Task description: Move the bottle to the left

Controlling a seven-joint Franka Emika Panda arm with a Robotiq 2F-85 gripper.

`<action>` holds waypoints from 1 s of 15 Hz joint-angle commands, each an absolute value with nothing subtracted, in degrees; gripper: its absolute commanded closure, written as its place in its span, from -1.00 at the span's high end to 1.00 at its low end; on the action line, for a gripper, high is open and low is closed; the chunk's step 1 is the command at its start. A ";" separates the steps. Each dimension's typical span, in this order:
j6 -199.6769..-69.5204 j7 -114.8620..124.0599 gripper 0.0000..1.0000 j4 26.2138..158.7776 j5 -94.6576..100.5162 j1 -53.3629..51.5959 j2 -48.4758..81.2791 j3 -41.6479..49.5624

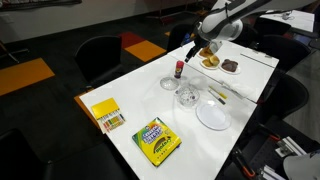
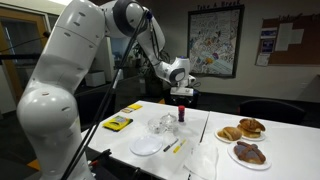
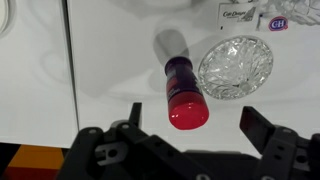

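Nearest us in an exterior view, a green and yellow box (image 1: pixel 157 140) lies by the table's (image 1: pixel 140 100) near corner; a yellow box (image 1: pixel 105 115) sits toward the left corner; a white plate (image 1: pixel 213 115) rests by the right edge. Mid-table we see a clear glass bowl (image 1: pixel 187 97); just beyond it the bottle (image 1: pixel 179 69) stands upright, close to the far left edge. The gripper (image 1: pixel 192 52) hangs just above it; in the wrist view its fingers (image 3: pixel 262 125) are spread wide, flanking the red cap without touching. 3 plates of pastries (image 1: pixel 209 61) sit at the far end.
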State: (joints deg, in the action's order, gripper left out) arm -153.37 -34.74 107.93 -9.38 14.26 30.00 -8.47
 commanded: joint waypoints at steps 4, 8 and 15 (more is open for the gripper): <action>-149.95 -38.01 1.00 100.28 -9.78 16.03 37.17 -11.57; -149.75 -36.87 1.00 97.36 -8.70 15.33 40.41 -11.25; -150.10 -36.02 0.33 93.84 -7.56 14.70 43.89 -10.97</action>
State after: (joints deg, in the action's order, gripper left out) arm -151.74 -36.14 96.78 -8.65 14.77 41.95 -10.86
